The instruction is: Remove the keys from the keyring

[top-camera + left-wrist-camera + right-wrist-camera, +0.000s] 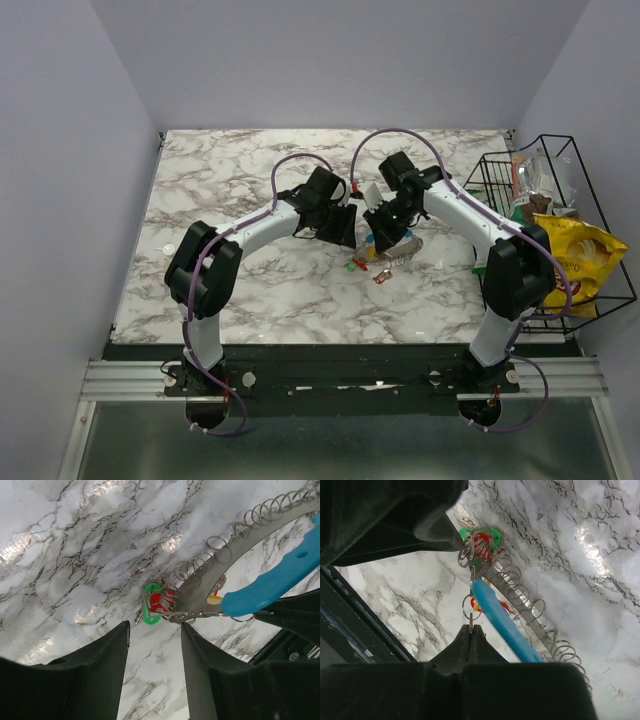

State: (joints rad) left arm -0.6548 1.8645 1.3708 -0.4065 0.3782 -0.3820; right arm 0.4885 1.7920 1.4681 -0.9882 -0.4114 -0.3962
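Observation:
The keyring hangs above the marble table between the two grippers, a grey arc (240,545) lined with wire loops and a bright blue part (280,577). It also shows in the top view (398,250) and the right wrist view (500,615). Tiny keys hang at its end: a green head (149,614), a red head (159,600) and a yellow one (215,599). My left gripper (154,645) is open and empty, just short of the green key. My right gripper (470,629) is shut on a thin metal tab with a small ring at the keyring's blue end.
A black wire basket (590,300) stands at the table's right edge and holds a yellow snack bag (580,250) and other packets. The left gripper's dark body (395,515) fills the right wrist view's upper left, close to the keys.

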